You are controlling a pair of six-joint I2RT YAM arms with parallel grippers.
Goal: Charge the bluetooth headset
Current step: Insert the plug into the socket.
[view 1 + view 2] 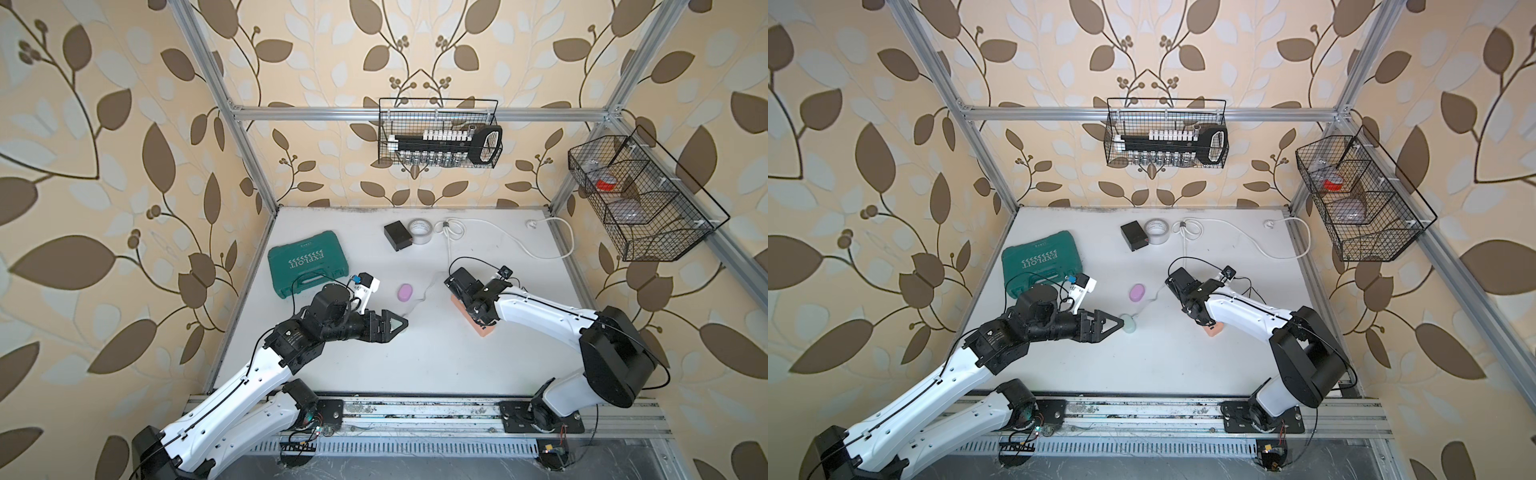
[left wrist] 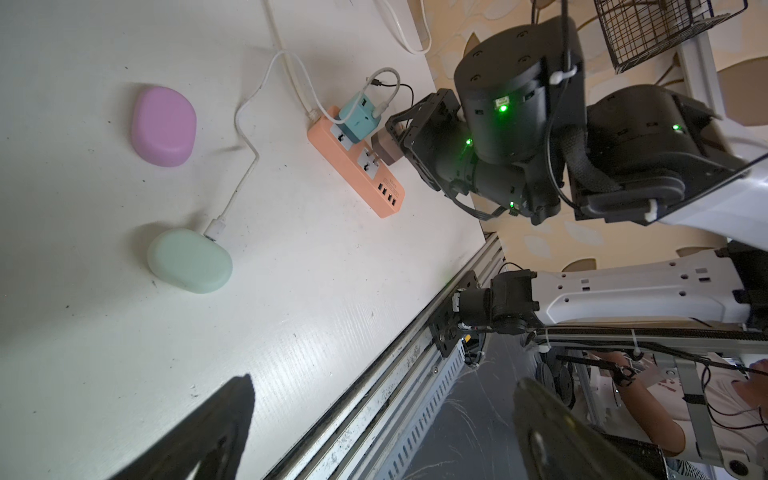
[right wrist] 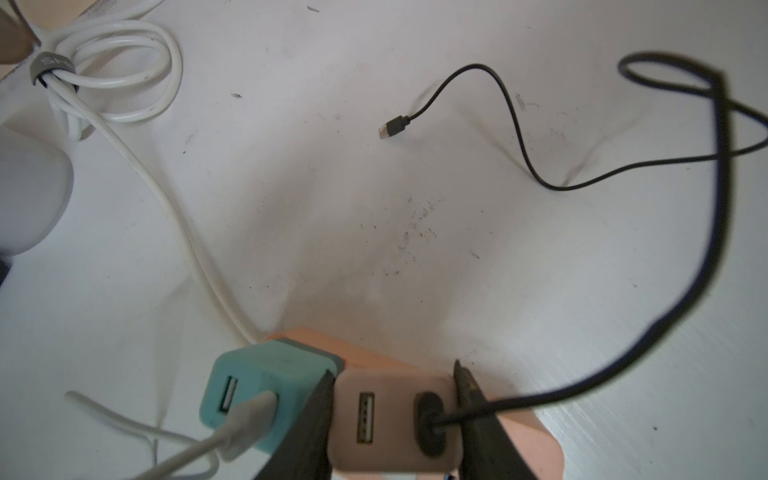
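A mint-green headset case (image 2: 189, 259) lies on the white table with a white cable (image 2: 245, 166) plugged into it; that cable runs to a teal USB charger (image 2: 359, 120) seated in the orange power strip (image 2: 353, 166). A purple case (image 1: 405, 293) lies beside it. My left gripper (image 1: 1121, 324) is open, its tip just short of the mint case (image 1: 1130, 327), with nothing between the fingers (image 2: 208, 436). My right gripper (image 3: 394, 370) is shut on a pale pink charger (image 3: 390, 424) over the strip (image 1: 484, 330). A black cable leaves this charger; its free plug (image 3: 392, 126) lies on the table.
A green tool case (image 1: 307, 262) lies at the left. A black box (image 1: 397, 236), a tape roll (image 1: 419, 230) and a coiled white cord (image 1: 451, 228) lie at the back. Wire baskets hang on the back rail (image 1: 440, 133) and the right post (image 1: 636, 199).
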